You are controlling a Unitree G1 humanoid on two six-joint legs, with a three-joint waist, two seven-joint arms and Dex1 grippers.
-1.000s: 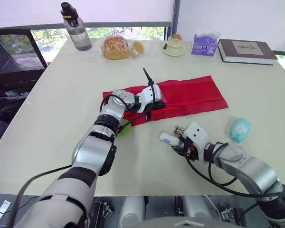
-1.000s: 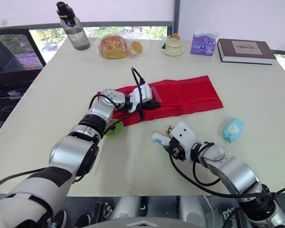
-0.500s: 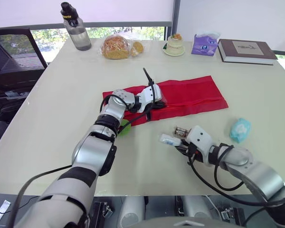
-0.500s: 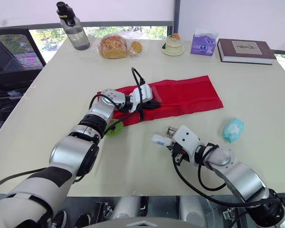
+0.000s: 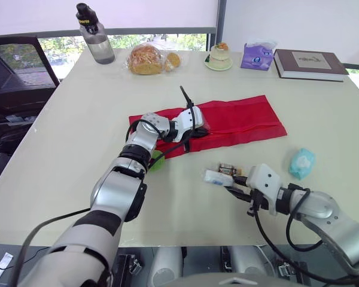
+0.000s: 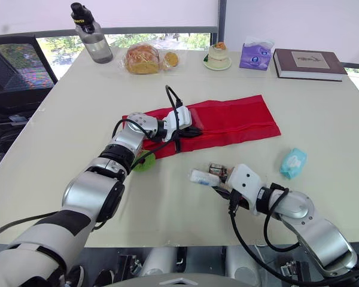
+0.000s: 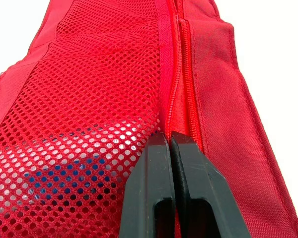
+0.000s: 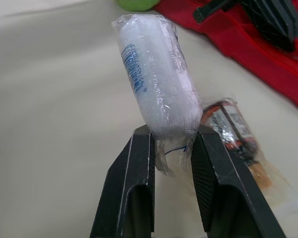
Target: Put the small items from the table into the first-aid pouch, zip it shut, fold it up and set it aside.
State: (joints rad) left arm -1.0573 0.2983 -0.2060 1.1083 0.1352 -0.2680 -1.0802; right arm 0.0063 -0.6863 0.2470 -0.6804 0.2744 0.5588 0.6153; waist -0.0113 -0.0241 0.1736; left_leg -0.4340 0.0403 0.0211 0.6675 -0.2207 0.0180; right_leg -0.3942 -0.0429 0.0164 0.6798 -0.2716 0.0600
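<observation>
Plastic-wrapped bandage roll (image 8: 156, 84) is pinched at one end by your right gripper (image 8: 171, 136), just beside a small packet (image 8: 233, 126) and apart from the red pouch (image 5: 245, 119) at mid-table. Judged light and soft, with slippery film: take hold mid-body, not on the loose wrap tail. Your left gripper (image 7: 169, 141) has its fingers pressed together at the pouch's zip seam.

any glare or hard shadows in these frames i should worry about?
Right wrist view: bright glints on the plastic wrap of the bandage roll in the right gripper. Left wrist view: small glints behind the mesh of the first-aid pouch. Left eye view: daylight from the window behind the water bottle; table evenly lit, no hard shadows.
</observation>
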